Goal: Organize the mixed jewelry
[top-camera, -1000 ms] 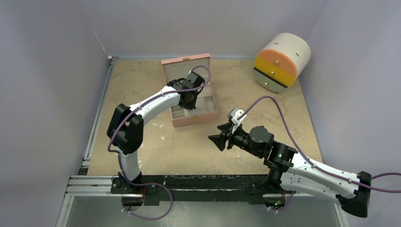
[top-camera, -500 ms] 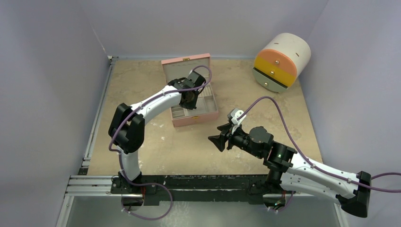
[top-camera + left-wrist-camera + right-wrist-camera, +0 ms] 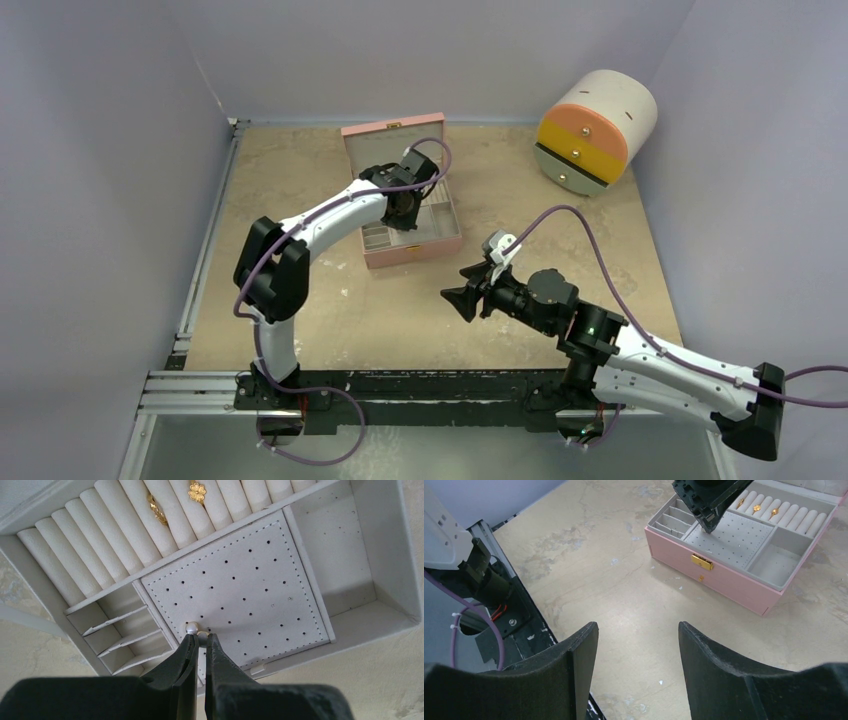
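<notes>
From above, the left hand (image 3: 404, 208) hangs over the open pink box (image 3: 415, 252), while the right hand (image 3: 458, 297) sits apart over the worktop (image 3: 400, 330). The left wrist view shows its tips nearly closed on a pale stud (image 3: 202, 636) at the edge of the perforated pad (image 3: 250, 580); 3 gold pieces (image 3: 197, 490) sit farther off in the ring rolls (image 3: 100, 540). The right wrist view shows that hand spread wide, holding nothing, the box well ahead.
</notes>
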You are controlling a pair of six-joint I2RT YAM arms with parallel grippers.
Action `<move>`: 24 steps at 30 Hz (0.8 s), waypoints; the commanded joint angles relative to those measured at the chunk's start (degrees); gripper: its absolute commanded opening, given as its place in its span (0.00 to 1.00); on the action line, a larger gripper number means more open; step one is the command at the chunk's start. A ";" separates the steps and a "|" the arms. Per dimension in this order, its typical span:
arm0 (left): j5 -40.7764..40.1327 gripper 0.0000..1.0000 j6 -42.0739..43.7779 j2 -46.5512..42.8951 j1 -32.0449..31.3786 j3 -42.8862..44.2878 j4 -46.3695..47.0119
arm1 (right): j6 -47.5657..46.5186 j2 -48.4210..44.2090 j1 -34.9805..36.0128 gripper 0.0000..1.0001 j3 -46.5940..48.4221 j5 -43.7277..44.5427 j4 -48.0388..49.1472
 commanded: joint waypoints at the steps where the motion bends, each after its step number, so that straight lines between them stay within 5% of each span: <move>1: 1.50 0.00 -1.32 3.97 -0.74 0.01 4.01 | 1.00 -1.44 0.28 0.63 -0.25 -0.48 3.00; 24: -1.60 0.00 -1.67 -1.25 -4.37 -4.84 3.51 | 0.57 -0.87 0.24 0.63 0.67 -0.43 2.05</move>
